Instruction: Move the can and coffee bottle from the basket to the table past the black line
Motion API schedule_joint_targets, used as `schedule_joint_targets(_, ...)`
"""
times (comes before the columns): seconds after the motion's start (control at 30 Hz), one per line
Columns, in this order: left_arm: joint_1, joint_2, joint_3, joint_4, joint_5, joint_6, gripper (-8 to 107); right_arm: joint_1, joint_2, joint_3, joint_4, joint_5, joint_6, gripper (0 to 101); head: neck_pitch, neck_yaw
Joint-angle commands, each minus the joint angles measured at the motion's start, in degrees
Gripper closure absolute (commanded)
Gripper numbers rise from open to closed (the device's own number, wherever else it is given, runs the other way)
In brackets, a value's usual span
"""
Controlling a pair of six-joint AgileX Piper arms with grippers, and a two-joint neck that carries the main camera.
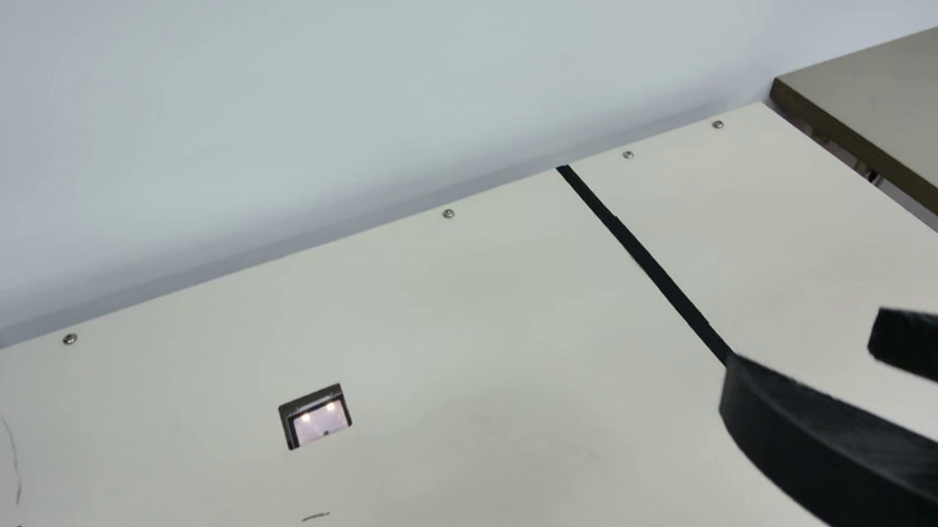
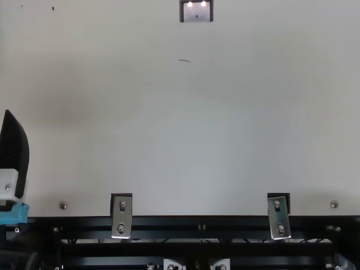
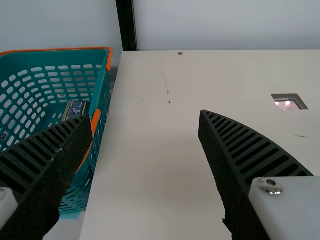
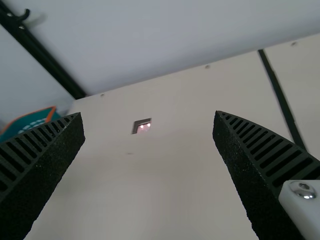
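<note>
Weighing up a stiff, slick lift.
My left end effector (image 3: 145,115) and right end effector (image 4: 149,114) are both spread wide, holding nothing. Farther off, a dark printed container (image 3: 74,109) sits partly hidden in the basket (image 3: 103,95) beside the bench (image 3: 145,150); can or coffee bottle, I can't tell. If full, I'd expect it heavyish and slippery, so I'd pinch its middle snugly, without denting it, before crossing the black line (image 1: 661,272).

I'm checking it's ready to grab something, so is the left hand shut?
No, the left hand is open, its fingers wide apart with the table showing between them.
</note>
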Motion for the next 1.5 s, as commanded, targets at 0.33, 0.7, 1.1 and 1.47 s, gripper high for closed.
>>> schedule_joint_targets(0.33,0.0,0.0,0.0,0.0,0.0,0.0,9,0.89,0.03,-3.03,1.65,4.07,7.95,0,-1.23,0.29)
schedule_joint_targets(0.7,0.0,0.0,0.0,0.0,0.0,0.0,9,6.87,0.21,0.92,9.14,4.58,11.48,0,-1.23,0.29)
schedule_joint_targets(1.1,0.0,0.0,0.0,0.0,0.0,0.0,9,8.71,0.03,3.14,10.35,4.61,10.96,0,-1.23,0.29)
schedule_joint_targets(1.47,0.0,0.0,0.0,0.0,0.0,0.0,9,8.71,0.03,3.14,10.3,4.61,10.96,0,-1.07,1.15)
